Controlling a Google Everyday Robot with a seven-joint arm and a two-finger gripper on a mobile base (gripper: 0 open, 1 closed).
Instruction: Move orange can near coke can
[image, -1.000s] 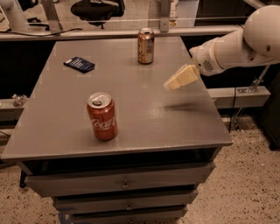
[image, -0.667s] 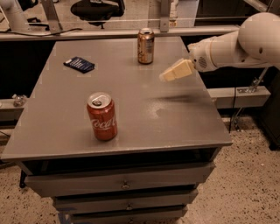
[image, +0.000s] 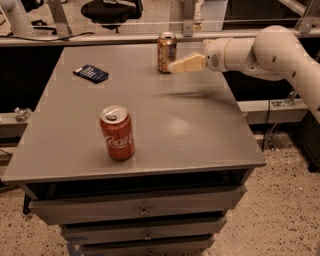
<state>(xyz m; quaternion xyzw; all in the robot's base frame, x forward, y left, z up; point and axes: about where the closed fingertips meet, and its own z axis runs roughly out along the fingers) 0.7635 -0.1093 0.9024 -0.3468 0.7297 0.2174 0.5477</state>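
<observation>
The orange can stands upright at the far middle of the grey table. The coke can stands upright near the table's front left, well apart from the orange can. My gripper reaches in from the right on a white arm; its cream fingers point left and their tips are in front of the orange can, still short of it, above the table.
A small dark blue packet lies flat at the far left of the table. Drawers sit below the tabletop. A rail and office chair stand behind the table's far edge.
My gripper has moved left and farther back across the table, from the right edge to in front of the orange can, still short of it. Both cans stay where they were.
</observation>
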